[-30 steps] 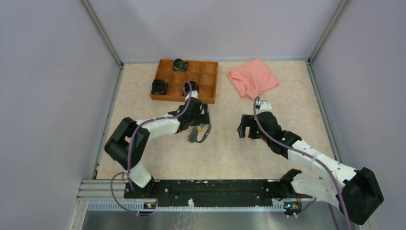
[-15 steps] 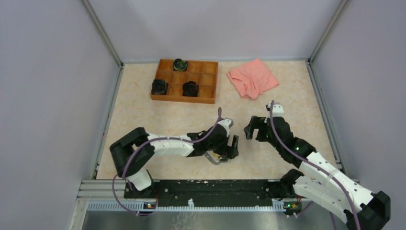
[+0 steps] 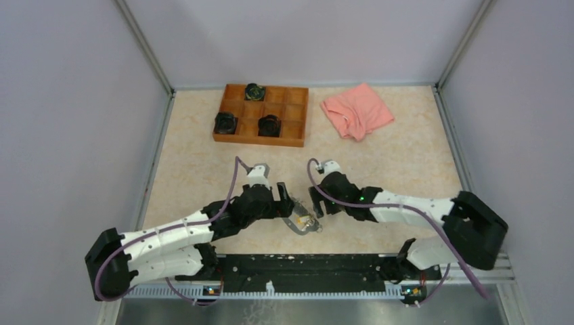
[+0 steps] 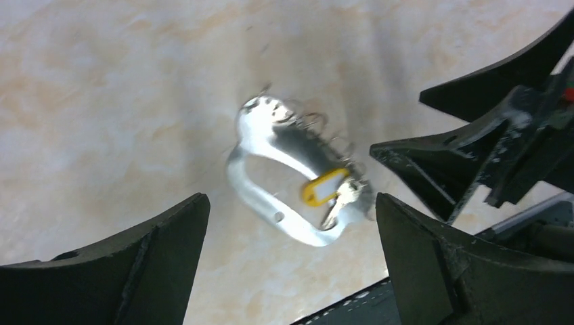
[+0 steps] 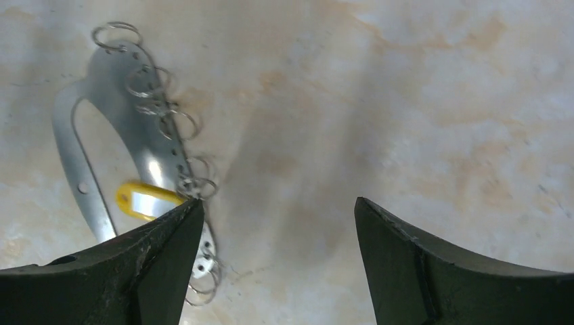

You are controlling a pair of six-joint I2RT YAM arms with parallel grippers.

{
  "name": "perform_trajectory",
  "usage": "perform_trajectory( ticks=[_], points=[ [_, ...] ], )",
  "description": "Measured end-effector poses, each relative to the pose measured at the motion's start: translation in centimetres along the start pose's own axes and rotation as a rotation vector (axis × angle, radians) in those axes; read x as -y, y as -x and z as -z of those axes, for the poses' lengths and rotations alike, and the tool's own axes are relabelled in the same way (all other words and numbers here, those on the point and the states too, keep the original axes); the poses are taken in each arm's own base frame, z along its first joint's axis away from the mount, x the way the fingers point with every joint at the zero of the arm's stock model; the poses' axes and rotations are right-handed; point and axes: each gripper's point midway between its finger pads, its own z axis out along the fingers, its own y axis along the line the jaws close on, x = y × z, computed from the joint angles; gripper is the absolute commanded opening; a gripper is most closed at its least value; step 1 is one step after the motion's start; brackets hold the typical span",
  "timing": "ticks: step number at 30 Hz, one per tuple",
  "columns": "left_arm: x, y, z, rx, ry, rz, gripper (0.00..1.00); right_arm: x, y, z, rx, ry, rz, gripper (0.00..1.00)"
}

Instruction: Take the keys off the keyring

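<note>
Left claw: apart, empty.
Right claw: apart, empty.
Keyring: flat on the tabletop, between them.
Tip: pin its bare side, then pinch the yellow-tagged key.

I read keyring as silvery-grey, with bright glare on broad side; wire rings along rim same silver. Keys silvery; yellow head with whitish window. Table cream-beige, marbled with tan-orange veins. Left gripper and right gripper matt black on my wrist feeds. Left arm and right arm white shells, black joints; cables purple. Upper centre of top view: tray orange-brown, black round objects inside, rearmost with greenish glint. Upper right: cloth salmon pink. Walls pale lilac-grey.
</note>
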Motion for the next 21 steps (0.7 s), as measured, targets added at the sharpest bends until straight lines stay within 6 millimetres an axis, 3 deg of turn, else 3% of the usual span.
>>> perform_trajectory(
  ticks=[5,9,13,21],
  points=[
    [-4.9,-2.6,1.1,-0.035,0.111,0.055,0.98,-3.6,2.1,-3.0,-0.008,0.035,0.115,0.78],
    [-6.3,-3.3,2.0,-0.033,0.125,0.096,0.98,-5.7,3.3,-4.9,0.002,0.056,0.162,0.76],
    [-7.0,-3.9,2.5,-0.027,0.119,0.127,0.98,-6.7,3.0,-6.2,-0.022,0.06,0.208,0.67],
    [-7.7,-4.9,2.8,-0.052,0.119,0.143,0.98,-8.7,3.0,-7.1,-0.029,0.08,0.23,0.28]
  ],
)
